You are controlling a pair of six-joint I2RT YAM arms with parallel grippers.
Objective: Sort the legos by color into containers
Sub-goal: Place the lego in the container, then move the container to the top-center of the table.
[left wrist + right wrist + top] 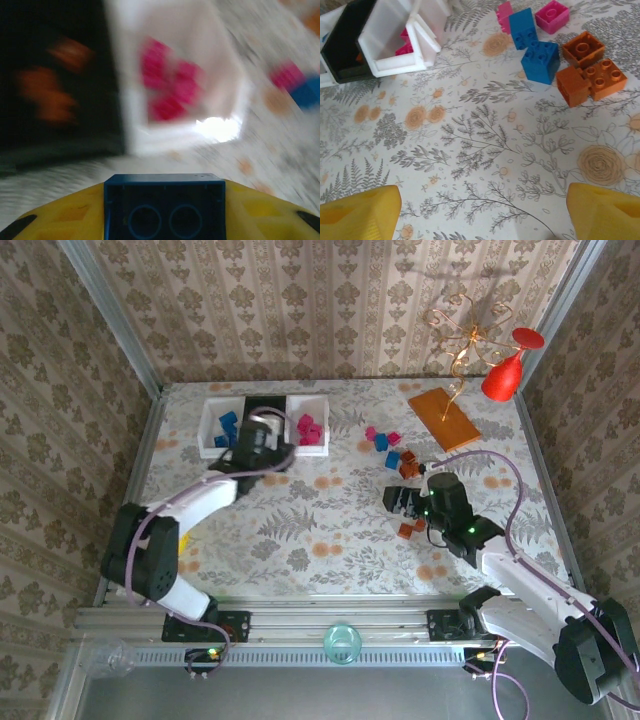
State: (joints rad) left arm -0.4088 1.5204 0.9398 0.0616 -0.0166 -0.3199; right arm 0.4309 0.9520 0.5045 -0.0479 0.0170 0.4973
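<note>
the left claw [262, 437] was clamped on one blue lego [164, 206], facing the black tray [60, 150] and the pink-filled white tray [175, 137]. released there, it would likely land missorted. the right claw [482, 212] gaped empty above the counter [470, 150]. there were three trays. loose legos [540, 60]: two pink, two blue, about five orange.

Blue, pink and orange legos [540, 61] lie loose near three part-filled containers [206, 430].
</note>
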